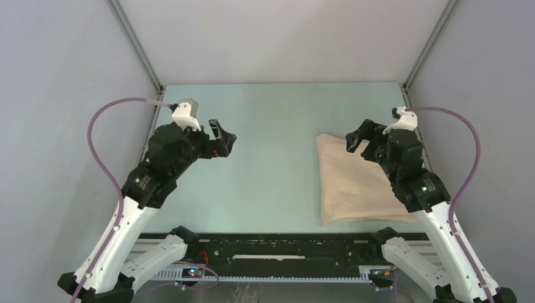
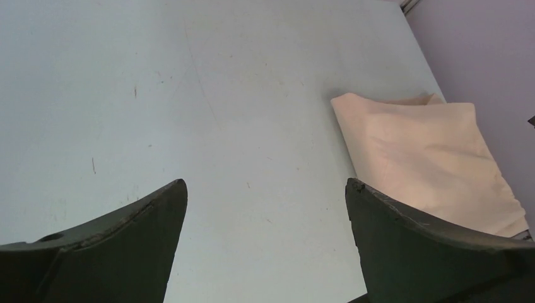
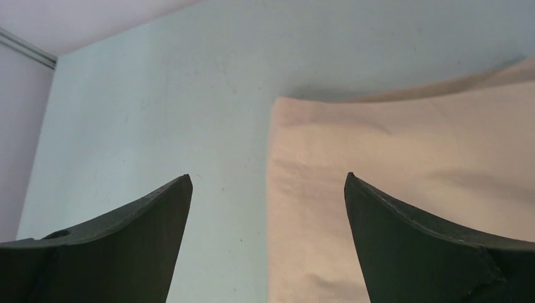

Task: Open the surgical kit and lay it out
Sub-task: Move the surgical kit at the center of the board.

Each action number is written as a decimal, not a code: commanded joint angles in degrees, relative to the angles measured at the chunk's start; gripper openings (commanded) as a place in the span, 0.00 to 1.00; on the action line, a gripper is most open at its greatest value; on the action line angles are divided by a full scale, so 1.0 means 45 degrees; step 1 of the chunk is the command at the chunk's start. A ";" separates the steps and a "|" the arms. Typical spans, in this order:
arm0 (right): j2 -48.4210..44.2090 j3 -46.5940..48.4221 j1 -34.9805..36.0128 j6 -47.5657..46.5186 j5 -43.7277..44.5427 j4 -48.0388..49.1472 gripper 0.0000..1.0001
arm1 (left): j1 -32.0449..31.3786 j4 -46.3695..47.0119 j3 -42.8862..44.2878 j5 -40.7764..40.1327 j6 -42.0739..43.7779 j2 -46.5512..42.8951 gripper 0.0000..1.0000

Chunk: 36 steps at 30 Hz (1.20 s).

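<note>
Both grippers spread wide, kit wrapped shut
Right gripper [image 1: 356, 137], jaws wide apart and empty, hangs over the far left corner of the folded beige cloth wrap [image 1: 353, 189], which lies flat at the right of the table [image 1: 271, 170], its left edge running far to near. Left gripper [image 1: 224, 139], equally spread and empty, is over bare tabletop, well apart from it

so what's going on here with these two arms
Two robot arms look set to unwrap a folded beige cloth bundle lying on the right side of the table. The right gripper is open and poised over the bundle's far left corner. The left gripper is open over bare table. Neither holds anything, and the bundle is closed, so its contents are hidden.
</note>
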 commanded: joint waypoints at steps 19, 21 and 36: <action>0.1075 -0.0965 -0.0470 0.1601 0.1129 -0.1859 0.99 | -0.2340 0.0270 -0.0374 -0.2105 -0.2489 0.2654 1.00; 0.1265 -0.0973 -0.0763 0.1616 0.1061 -0.1933 0.99 | -0.2760 0.0712 -0.0199 -0.2223 -0.2912 0.3479 1.00; 0.2465 -0.1035 -0.6603 0.0637 0.0205 -0.1115 1.00 | -0.5673 0.2593 0.3504 -0.1920 -0.5051 1.0537 0.97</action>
